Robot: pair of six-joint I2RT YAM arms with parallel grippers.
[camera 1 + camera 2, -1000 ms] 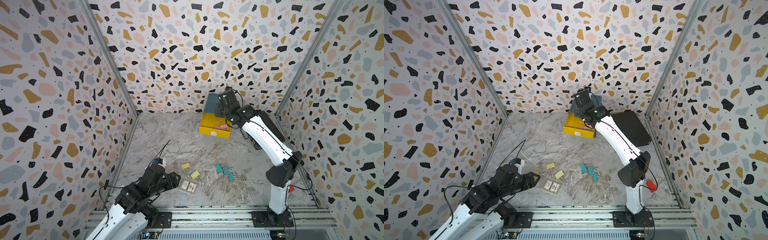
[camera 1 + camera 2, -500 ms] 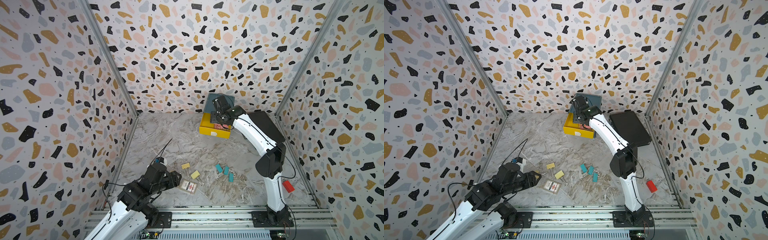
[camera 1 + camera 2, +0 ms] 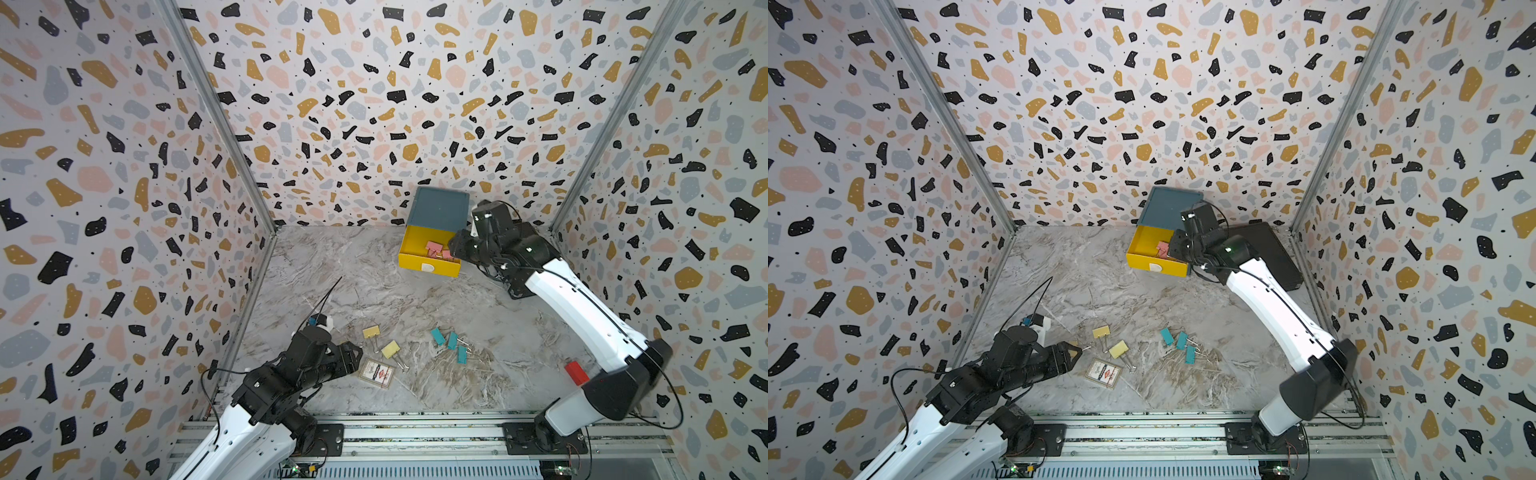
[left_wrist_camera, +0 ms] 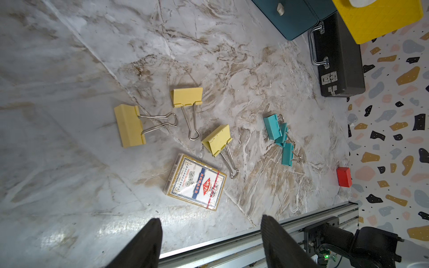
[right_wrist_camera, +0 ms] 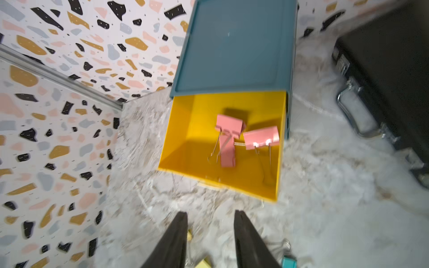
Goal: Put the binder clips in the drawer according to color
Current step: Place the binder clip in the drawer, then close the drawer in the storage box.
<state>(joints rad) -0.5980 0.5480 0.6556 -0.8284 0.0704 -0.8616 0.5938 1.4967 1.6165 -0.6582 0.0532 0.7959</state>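
Pink batch: pink clips (image 5: 261,138) lie in open yellow drawer (image 5: 178,130), looks done; right gripper (image 5: 210,214) spread, empty; left gripper (image 4: 211,222) spread, empty. Next likely: push yellow drawer shut from its front.

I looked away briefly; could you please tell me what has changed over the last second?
The right claw drew back from above the open yellow drawer to beside it, empty now. The left claw, the yellow clips and teal clips on the table stayed put.

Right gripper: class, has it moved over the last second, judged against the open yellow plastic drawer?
Yes. The right gripper has pulled back from over the open yellow plastic drawer, toward its front edge.
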